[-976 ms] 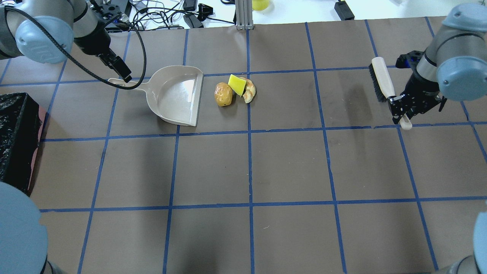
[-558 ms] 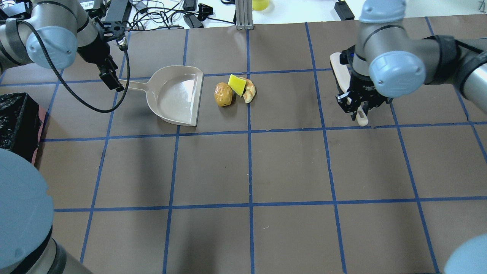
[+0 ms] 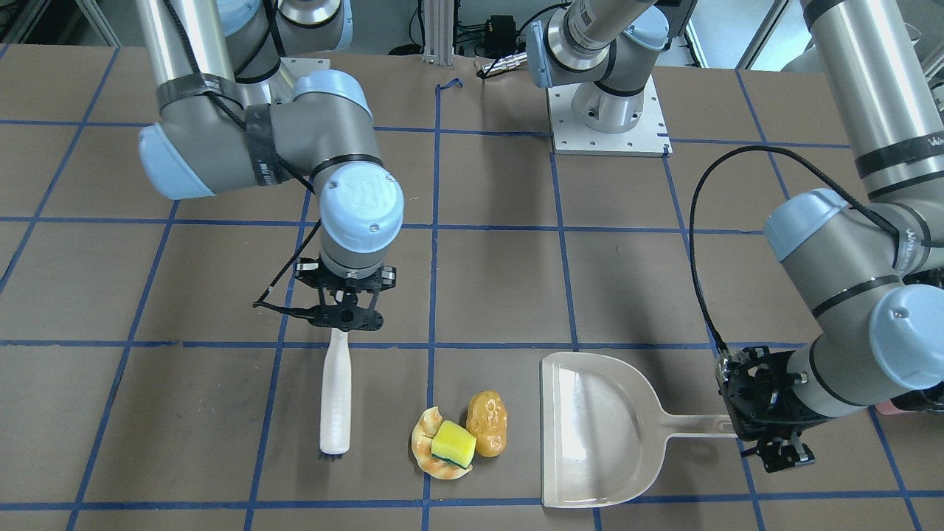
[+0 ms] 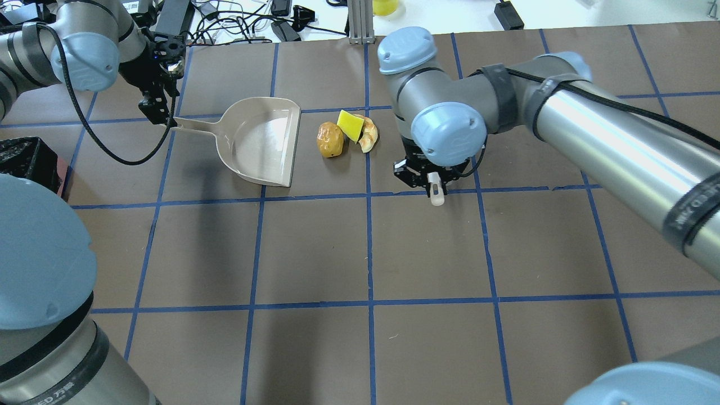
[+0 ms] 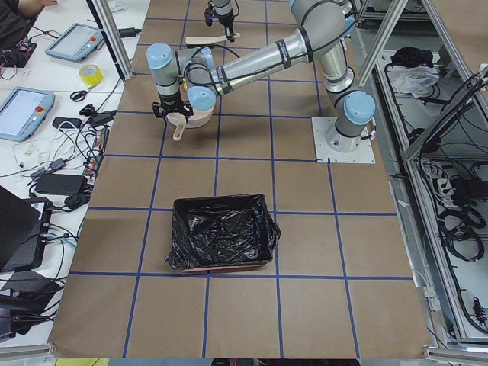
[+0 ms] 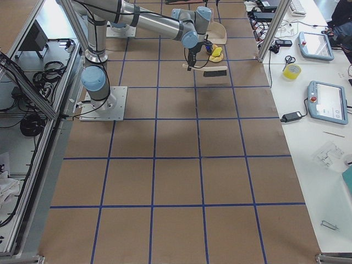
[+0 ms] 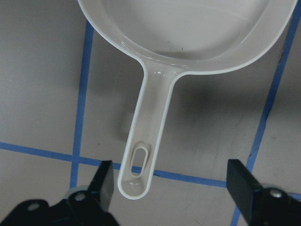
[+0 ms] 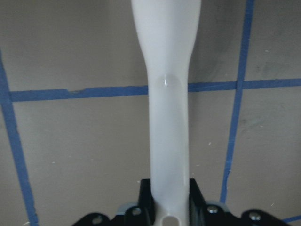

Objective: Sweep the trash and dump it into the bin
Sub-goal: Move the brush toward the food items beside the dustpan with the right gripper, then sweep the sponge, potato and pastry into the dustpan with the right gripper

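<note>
The trash lies in one heap: a golden-brown lump [image 4: 330,139], a yellow sponge [image 4: 350,125] and a crescent pastry [image 4: 369,135], with the sponge resting on the pastry [image 3: 424,442]. The beige dustpan [image 4: 264,140] lies just left of the heap, its mouth facing it. My left gripper [image 4: 160,115] is open, and the end of the dustpan handle [image 7: 146,141] lies below its fingers. My right gripper [image 4: 432,183] is shut on the white brush [image 3: 335,398], held right of the heap. The black-lined bin [image 4: 28,160] stands at the left table edge.
The brown table [image 4: 427,253] carries a blue tape grid. Cables and devices lie beyond its far edge [image 4: 236,22]. My right arm's links [image 4: 562,112] stretch across the right half of the table. An aluminium post [image 4: 360,22] stands at the far edge.
My right arm has swung left with the brush, from the far right to just right of the trash heap. My left gripper has come down towards the end of the dustpan handle.
</note>
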Available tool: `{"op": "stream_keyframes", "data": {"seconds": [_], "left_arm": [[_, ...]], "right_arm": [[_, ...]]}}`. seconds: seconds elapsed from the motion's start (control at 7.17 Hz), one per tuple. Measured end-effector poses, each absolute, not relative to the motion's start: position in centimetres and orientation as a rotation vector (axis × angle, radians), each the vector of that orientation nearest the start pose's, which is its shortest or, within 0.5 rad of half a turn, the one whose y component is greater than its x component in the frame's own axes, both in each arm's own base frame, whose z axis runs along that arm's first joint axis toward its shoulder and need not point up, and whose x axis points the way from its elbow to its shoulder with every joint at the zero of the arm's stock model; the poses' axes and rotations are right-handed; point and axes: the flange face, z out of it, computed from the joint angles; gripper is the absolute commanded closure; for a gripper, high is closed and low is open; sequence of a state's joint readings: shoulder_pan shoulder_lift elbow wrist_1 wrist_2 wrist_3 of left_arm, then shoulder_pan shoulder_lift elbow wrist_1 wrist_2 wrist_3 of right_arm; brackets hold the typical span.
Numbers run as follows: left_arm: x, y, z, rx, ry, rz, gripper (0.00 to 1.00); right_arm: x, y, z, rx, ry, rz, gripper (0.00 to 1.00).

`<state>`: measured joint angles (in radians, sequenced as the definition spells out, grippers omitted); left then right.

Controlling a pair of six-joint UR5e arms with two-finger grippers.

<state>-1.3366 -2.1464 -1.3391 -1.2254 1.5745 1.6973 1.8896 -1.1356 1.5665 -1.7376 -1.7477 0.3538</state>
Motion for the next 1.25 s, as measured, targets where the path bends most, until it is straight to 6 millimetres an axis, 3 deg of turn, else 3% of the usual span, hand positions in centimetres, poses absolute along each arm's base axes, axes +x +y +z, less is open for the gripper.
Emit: {"op": "stream_keyframes", "data": {"seconds": [0.28,0.42,0.7,1.12,1.25], "left_arm": [[3.5,-71.7,26.8,2.115,2.346,0.032,0.13],[3.4,-71.8,26.1,2.118,2.356,0.04,0.13],[3.1,-71.9,25.6,2.122,2.36,0.053,0.14],[3.3,-71.6,25.0,2.136,2.366,0.06,0.34],[3.3,-71.5,24.7,2.141,2.368,0.06,0.61]], "right_arm": [[35.8,-54.3,25.1,0.059,3.385,0.338,1.0],[37.2,-54.3,24.7,0.075,3.378,0.344,1.0],[37.9,-54.5,24.3,0.119,3.373,0.34,1.0],[38.5,-56.2,23.1,0.231,3.369,0.32,1.0],[38.6,-56.4,22.6,0.234,3.369,0.329,1.0]]}}
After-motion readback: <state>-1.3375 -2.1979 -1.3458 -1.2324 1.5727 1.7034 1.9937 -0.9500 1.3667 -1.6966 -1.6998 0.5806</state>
